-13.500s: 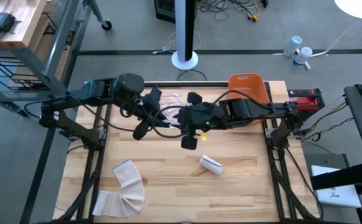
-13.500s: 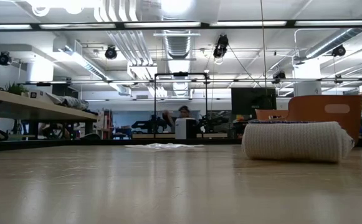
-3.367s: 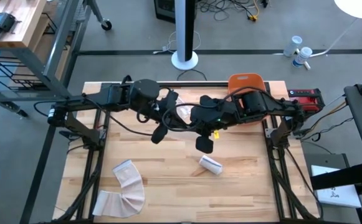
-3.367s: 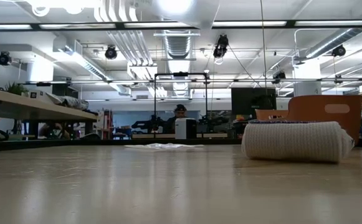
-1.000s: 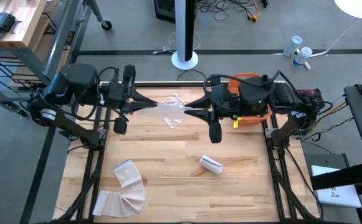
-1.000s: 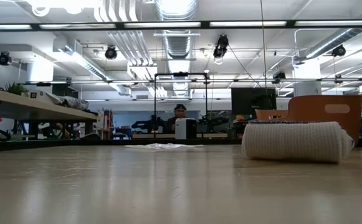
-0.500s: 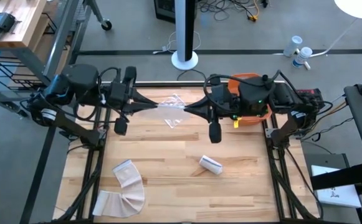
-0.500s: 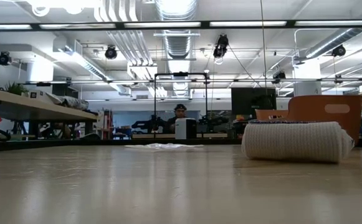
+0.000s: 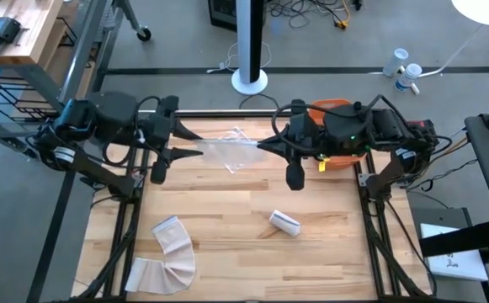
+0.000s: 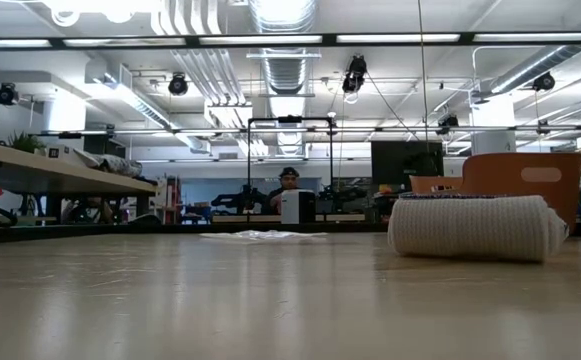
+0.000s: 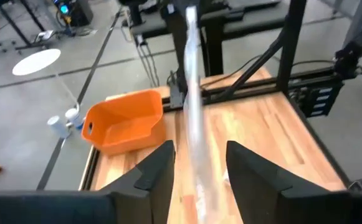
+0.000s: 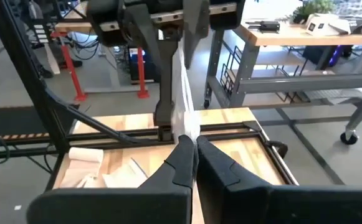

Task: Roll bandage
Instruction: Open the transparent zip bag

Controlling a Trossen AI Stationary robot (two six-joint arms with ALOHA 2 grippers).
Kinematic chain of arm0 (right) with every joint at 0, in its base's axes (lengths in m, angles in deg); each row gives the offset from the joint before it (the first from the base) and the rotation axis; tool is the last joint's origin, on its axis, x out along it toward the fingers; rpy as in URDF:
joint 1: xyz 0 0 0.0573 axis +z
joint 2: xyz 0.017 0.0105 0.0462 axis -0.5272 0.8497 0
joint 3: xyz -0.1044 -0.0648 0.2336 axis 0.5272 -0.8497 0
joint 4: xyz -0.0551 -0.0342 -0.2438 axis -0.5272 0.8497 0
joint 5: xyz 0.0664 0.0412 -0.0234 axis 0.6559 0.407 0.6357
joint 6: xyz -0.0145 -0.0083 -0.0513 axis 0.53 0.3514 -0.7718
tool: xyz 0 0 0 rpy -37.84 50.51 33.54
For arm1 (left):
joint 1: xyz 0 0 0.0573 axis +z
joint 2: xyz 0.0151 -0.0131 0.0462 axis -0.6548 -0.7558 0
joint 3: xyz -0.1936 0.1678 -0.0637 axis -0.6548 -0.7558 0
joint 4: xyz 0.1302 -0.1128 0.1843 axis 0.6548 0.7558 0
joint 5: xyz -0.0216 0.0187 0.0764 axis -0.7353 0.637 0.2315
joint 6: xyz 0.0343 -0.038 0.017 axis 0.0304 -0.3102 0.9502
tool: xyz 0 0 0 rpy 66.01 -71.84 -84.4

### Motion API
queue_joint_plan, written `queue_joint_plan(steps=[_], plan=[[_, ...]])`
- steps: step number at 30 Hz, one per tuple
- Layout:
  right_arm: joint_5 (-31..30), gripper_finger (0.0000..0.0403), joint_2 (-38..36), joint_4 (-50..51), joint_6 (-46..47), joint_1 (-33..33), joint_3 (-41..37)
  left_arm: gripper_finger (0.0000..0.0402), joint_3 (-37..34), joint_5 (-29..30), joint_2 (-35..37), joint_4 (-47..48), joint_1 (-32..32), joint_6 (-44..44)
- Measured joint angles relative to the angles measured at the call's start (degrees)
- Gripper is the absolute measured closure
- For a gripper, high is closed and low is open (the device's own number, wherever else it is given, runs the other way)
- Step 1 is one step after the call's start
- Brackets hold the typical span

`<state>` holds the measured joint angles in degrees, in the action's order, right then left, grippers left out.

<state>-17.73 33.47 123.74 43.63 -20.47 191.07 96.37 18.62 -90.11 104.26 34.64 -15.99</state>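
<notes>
Clear plastic wrapper (image 9: 227,150) hangs from your right gripper (image 9: 265,146), pinched shut; left gripper (image 9: 185,145) stands apart, released. Drop it in the orange bin (image 9: 338,114), then fetch the bandage (image 9: 284,223).

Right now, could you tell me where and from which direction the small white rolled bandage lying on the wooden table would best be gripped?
Grip the small white rolled bandage across its short width, at mid-length, coming straight down from above. It lies flat on its side on the wooden table, turned diagonally, so the fingers should probably be turned to straddle its long axis. Nothing stands close beside it, so both flanks look open.
</notes>
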Motion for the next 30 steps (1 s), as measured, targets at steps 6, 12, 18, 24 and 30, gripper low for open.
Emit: queue_joint_plan(steps=[6, 12, 18, 24, 30], plan=[[0.05, 0.0403, 0.0, 0.65, 0.78, 0.03, 0.0, 0.0269, -0.04, 0.79, 0.04, 1.68, 0.0, 0.02], [0.05, 0.0403, 0.02, 1.53, 1.52, 0.03, 0.0, 0.0329, -0.07, 0.81, 0.06, 2.27, 0.0, -0.25], [0.05, 0.0403, 0.11, 1.7, 1.36, 0.01, -0.17, 0.0393, -0.44, 0.77, -0.87, 2.57, 0.0, -0.84], [0.04, 0.0403, 2.19, 1.17, 0.1, -0.04, -0.31, 0.04, -0.98, 2.17, -3.52, 1.17, 0.0, -1.18], [0.07, 0.0403, 3.45, 2.8, 2.04, -0.1, -0.37, 0.0401, -0.98, 5.36, -6.17, 2.97, -0.04, -0.56]])
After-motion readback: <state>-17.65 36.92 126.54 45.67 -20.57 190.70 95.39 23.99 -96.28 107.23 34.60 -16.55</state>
